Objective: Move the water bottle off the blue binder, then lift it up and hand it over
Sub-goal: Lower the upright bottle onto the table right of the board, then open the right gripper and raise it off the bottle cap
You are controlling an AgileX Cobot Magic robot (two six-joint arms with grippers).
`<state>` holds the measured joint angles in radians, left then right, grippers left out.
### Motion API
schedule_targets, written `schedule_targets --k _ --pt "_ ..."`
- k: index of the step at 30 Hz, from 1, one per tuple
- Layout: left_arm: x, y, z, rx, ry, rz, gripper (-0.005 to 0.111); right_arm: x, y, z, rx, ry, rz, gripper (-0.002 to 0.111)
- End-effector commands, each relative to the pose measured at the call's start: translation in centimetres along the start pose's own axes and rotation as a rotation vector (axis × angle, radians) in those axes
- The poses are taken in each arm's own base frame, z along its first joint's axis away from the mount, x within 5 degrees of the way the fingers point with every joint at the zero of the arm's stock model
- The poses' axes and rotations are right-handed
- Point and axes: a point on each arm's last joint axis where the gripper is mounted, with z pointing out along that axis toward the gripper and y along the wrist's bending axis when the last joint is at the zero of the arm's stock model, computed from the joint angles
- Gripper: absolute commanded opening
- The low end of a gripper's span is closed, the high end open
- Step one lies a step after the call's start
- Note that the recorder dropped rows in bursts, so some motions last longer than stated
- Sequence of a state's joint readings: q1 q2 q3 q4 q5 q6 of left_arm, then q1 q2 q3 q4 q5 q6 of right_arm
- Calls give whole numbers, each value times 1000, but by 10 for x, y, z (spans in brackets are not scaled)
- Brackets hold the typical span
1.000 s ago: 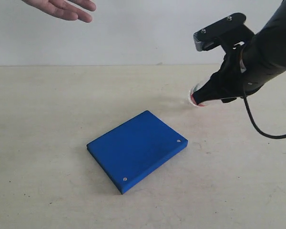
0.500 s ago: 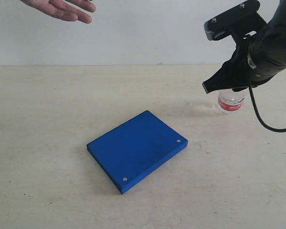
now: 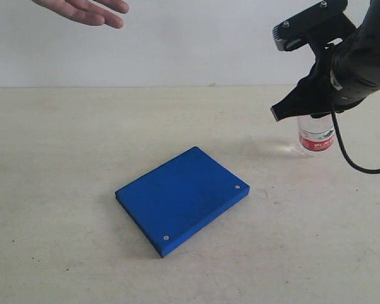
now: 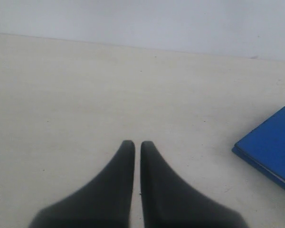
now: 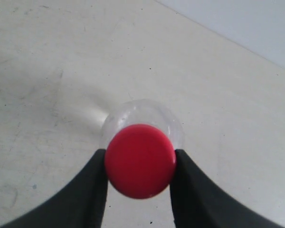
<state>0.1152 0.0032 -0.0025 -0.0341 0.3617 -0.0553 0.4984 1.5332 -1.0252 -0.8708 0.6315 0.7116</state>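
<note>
The water bottle (image 3: 316, 137) stands upright on the right of the table, well clear of the blue binder (image 3: 182, 199). I cannot tell whether its base touches the surface. My right gripper (image 3: 311, 114) reaches down over it, and its dark fingers hide the cap in the exterior view. From the right wrist, the red cap of the bottle (image 5: 140, 159) sits pinched between the two fingers of the right gripper (image 5: 140, 154). My left gripper (image 4: 134, 145) is shut on nothing over bare table, with a corner of the binder (image 4: 270, 142) off to its side.
A person's open hand (image 3: 82, 11) hovers at the top left, far from the bottle. The right arm's black cable (image 3: 342, 158) loops down beside the bottle. The binder lies flat in the middle of the beige table (image 3: 63, 152).
The right gripper has swung the bottle from tilted to upright and carried it further right, away from the binder. The binder and the hand have stayed put.
</note>
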Motion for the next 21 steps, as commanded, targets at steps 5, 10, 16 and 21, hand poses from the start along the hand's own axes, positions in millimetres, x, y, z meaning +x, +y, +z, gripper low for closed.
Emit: schedule_targets --k 5,10,16,21 --pt "1 0 0 8 -2 4 5 -3 -2 -3 8 -18 -15 0" --pt "1 0 0 8 -2 4 5 -3 -2 -3 7 -19 -14 0" --pt "1 0 0 8 -2 4 5 -4 -1 -3 -6 -34 -10 20" --pt "1 0 0 8 -2 4 5 -5 -3 -3 18 -44 9 38"
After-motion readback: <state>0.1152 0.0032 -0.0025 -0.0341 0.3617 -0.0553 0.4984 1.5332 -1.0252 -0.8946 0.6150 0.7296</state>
